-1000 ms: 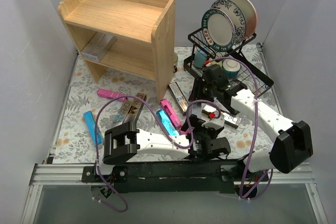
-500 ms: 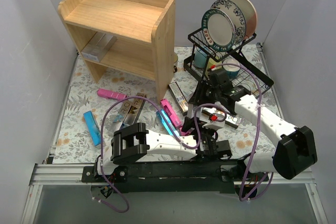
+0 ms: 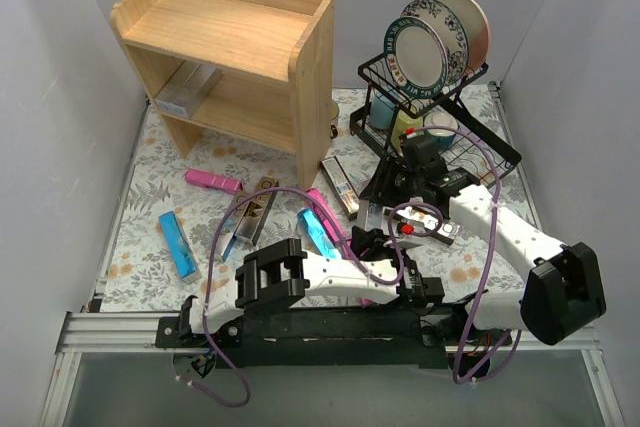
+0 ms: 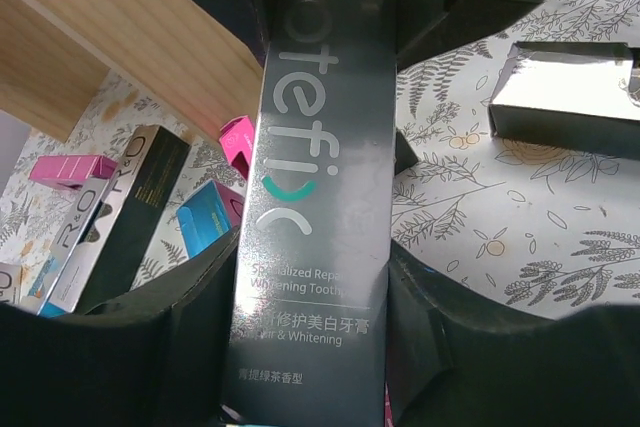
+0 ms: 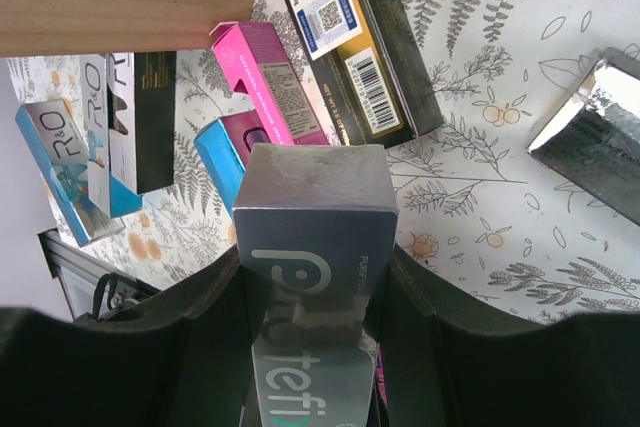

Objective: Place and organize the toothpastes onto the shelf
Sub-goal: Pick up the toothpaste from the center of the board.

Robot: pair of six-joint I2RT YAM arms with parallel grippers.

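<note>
Silver carton (image 4: 310, 197), pale lettering, held aloft. Pink carton (image 3: 213, 180) and blue carton (image 3: 178, 244) lie flat. Pale carton (image 3: 188, 89), probably silver, on shelf (image 3: 230, 32) lower tier.

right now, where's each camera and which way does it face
top external: above, behind the bases, looking down on shelf, dish rack, left arm, right arm
left wrist: on left arm, looking along the silver carton between its fingers
right wrist: on right arm, looking down at that carton's end between its fingers
shared: both wrist views show that carton
</note>
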